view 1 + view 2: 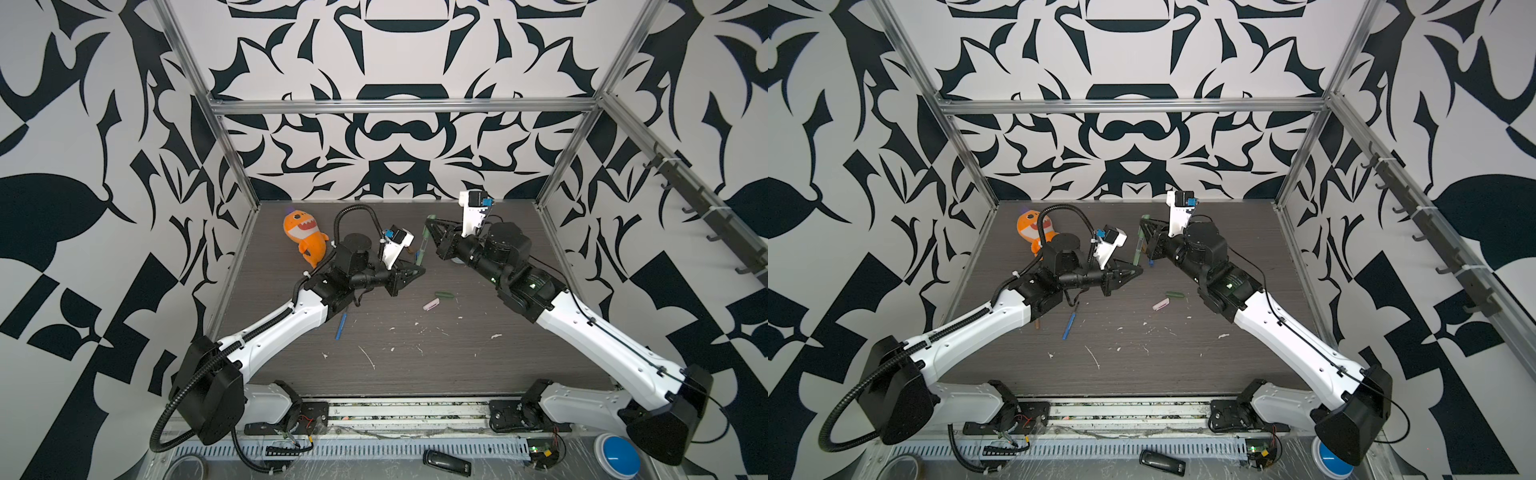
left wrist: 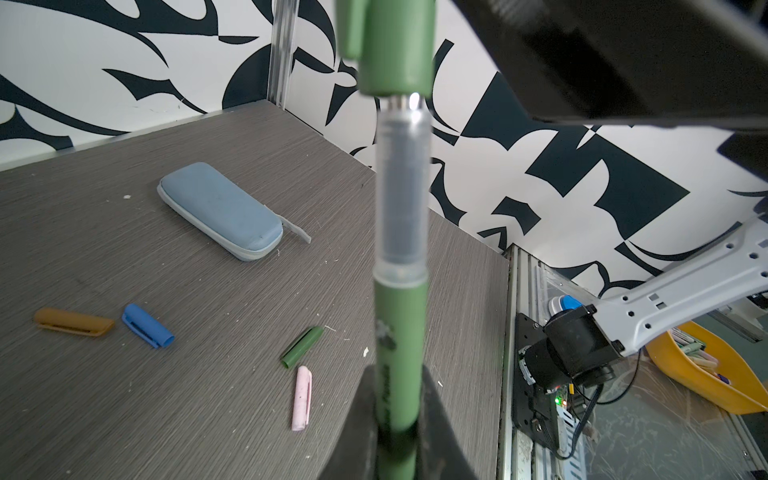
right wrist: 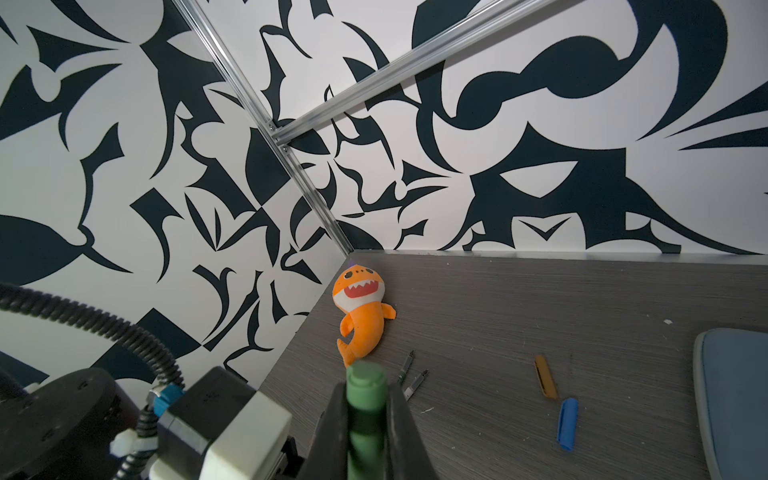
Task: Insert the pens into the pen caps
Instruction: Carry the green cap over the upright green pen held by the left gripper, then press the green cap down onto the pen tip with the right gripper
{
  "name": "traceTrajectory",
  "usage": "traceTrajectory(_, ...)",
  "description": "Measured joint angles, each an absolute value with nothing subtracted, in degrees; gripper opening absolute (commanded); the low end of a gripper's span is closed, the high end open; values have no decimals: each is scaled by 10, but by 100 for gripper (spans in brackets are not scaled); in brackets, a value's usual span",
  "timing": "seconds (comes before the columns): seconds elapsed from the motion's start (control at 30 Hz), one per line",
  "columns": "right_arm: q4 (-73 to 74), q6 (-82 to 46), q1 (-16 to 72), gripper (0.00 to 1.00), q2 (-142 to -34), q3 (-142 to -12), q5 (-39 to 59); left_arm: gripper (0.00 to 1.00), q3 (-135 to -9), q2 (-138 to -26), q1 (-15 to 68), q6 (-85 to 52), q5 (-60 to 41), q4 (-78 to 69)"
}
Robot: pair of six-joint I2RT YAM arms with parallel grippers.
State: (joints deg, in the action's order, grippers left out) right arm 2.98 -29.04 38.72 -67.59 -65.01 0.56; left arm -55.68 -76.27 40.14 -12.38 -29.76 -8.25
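Hidden: the left arm covered all but one end of the brown pen [image 1: 1037,324]; the case [image 2: 220,210] showed whole only in the left wrist view and was cut by the frame edge in the right wrist view.
Hard to make out: two thin pens [image 3: 408,361] lay just beside the toy [image 1: 305,237] near the back left corner; their colours could not be told.
Containers: the case lay zipped shut toward the back right corner, contents unseen. A yellow tub [image 2: 706,374] off the worktop [image 1: 457,353] held marker-like things, too blurred to name.
Writing: dark print ran along the green pen [image 2: 401,332], too blurred to read.
Left pincer [image 2: 397,370]: closed tight on the green pen's lower barrel, holding it in the air toward the back edge, about midway between the side edges.
Right pincer [image 3: 365,395]: clamped on the green cap [image 3: 365,380], with the cap's mouth facing the pen's tip.
Pen and cap: the silver tip sat right at the cap's mouth, with the clear grip section wholly outside; whether the tip was inside could not be told.
Loose caps: the brown cap [image 2: 75,322] and blue cap [image 2: 147,331] lay side by side near the case; the dark green cap [image 2: 302,347] and pink cap [image 2: 302,397] lay just beside each other, right of the worktop's middle.
Blue pen [image 1: 341,326]: flat on the worktop left of the middle, close to the left arm.
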Motion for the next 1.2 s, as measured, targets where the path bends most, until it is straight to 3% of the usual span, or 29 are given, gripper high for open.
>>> traceTrajectory(0.7, 34, -333, 387, 2, -659, -607, 44, 0, -523, -752, 403, -134, -294, -116)
traceTrajectory(1.2, 47, -317, 404, 8, -665, -590, 82, 0, -490, -721, 405, -159, -273, -126)
